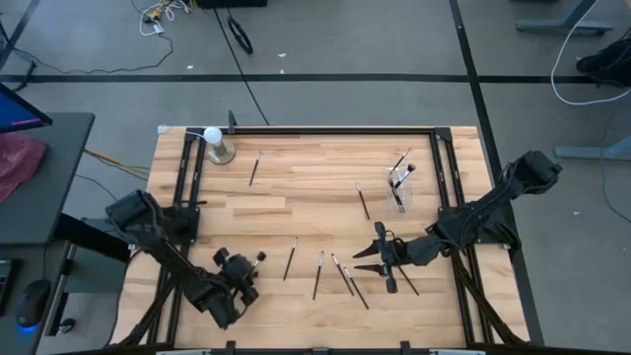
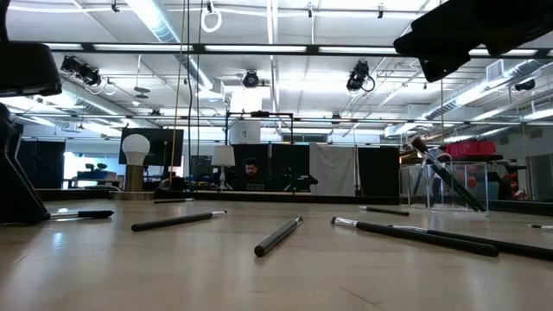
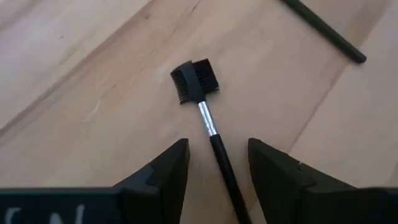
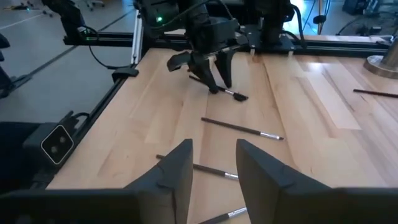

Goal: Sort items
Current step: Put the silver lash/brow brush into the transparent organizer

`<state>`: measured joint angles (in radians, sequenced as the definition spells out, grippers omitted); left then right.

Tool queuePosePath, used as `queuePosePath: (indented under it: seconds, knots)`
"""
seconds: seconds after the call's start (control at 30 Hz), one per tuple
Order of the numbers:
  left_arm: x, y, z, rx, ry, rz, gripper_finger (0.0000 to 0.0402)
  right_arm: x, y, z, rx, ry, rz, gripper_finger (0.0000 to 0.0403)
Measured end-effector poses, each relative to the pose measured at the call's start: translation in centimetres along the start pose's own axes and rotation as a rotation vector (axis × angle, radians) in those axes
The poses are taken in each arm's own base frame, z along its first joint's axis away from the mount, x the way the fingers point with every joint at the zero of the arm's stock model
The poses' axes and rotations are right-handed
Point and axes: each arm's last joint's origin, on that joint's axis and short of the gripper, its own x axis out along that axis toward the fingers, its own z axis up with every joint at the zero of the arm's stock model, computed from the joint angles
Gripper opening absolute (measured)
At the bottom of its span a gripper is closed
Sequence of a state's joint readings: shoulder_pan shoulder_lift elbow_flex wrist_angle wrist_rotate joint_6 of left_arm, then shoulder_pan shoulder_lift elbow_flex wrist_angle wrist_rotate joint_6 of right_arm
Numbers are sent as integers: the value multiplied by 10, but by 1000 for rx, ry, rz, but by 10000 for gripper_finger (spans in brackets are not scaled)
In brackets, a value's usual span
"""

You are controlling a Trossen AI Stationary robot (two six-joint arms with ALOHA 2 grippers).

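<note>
- The wooden slatted table [image 1: 296, 197] carries thin dark makeup brushes [image 1: 317, 274], most lying apart along its near edge.
- A white ball on a metallic base [image 1: 215, 144] stands at the far left corner; one lone dark brush [image 1: 254, 169] lies just right of it.
- A small clear cup [image 1: 399, 187] stands toward the far right, with brushes upright in it.

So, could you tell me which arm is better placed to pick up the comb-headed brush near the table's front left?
The left: its open hand already straddles the comb-headed brush.
</note>
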<state>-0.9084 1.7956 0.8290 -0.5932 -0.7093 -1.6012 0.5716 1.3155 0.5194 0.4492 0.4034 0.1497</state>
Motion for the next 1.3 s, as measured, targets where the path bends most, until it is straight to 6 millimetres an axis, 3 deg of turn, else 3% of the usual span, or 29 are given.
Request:
queuePosePath:
  seconds: [0.33, 0.7, 1.3]
  knots:
    - [11, -4, -10, 11, -93, 1, 151, -1, 3, -1, 47, 4, 14, 123]
    - [15, -4, -7, 60, -100, 14, 16, -7, 16, -3, 52, 7, 67, 123]
    - [12, -13, -8, 12, -246, -68, 1, -7, 17, -2, 55, 3, 70, 123]
